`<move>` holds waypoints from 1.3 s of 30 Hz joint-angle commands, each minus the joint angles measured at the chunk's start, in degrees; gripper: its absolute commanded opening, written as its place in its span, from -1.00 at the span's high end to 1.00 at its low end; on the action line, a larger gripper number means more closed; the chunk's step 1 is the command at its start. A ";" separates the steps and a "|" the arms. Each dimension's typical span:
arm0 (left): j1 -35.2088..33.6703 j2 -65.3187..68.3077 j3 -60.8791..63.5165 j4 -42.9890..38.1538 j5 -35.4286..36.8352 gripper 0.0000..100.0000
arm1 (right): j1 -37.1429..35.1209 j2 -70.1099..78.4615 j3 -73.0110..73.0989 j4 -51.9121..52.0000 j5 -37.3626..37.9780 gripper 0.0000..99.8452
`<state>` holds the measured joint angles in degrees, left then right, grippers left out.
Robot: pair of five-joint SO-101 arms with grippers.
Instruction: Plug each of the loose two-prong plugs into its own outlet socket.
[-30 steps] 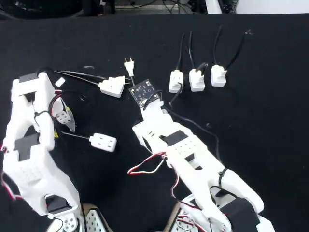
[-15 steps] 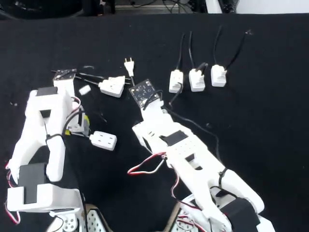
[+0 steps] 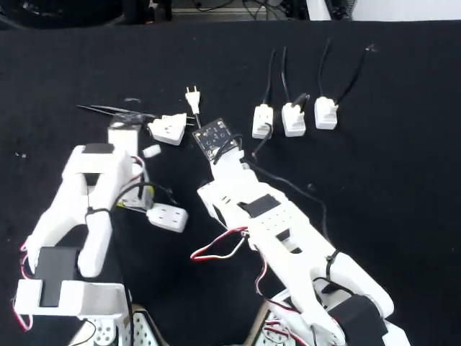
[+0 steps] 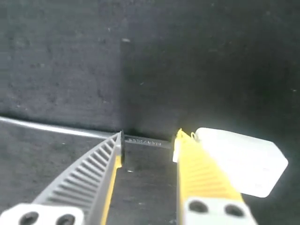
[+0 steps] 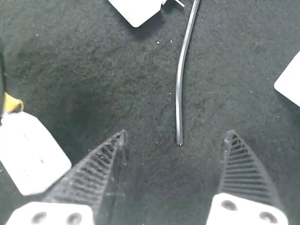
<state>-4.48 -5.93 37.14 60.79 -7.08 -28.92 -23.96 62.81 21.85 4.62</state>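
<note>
left gripper [image 4: 147, 138]: jaws part-spread astride socket cord [image 4: 56, 127], yellow finger touching white socket [image 4: 243, 159] | right gripper [image 5: 176, 135]: jaws spread wide, short cord [image 5: 183, 70] ending between them (cut tip) | loose plug [image 3: 191, 94]: unplugged, on table near second socket [image 3: 167, 128]

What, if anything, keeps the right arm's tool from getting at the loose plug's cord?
Probably nothing, so yes: the right tool is open, and the black cord trailing from the loose plug lies flat on bare cloth, its free end right in the tool's gap, nothing over it.
</note>
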 commanded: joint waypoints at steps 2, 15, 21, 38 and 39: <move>2.33 -4.13 -0.04 0.00 3.78 0.62 | -0.53 -0.13 -1.27 -0.97 -0.09 0.41; 0.75 -22.59 1.19 15.30 -9.85 0.62 | -0.62 -0.13 -1.27 -0.97 -0.09 0.41; 5.49 -22.77 5.41 17.14 -15.82 0.62 | -0.35 -0.13 -1.27 -0.97 -0.35 0.41; 14.46 -22.77 16.13 -6.51 1.05 0.62 | 10.73 -0.13 -5.93 7.12 -10.46 0.41; 14.46 -22.77 16.40 -7.12 1.49 0.62 | 10.73 -0.13 -5.93 7.12 -10.46 0.41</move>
<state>9.32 -27.12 53.23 57.71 -8.84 -18.90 -23.96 60.62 28.62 -5.23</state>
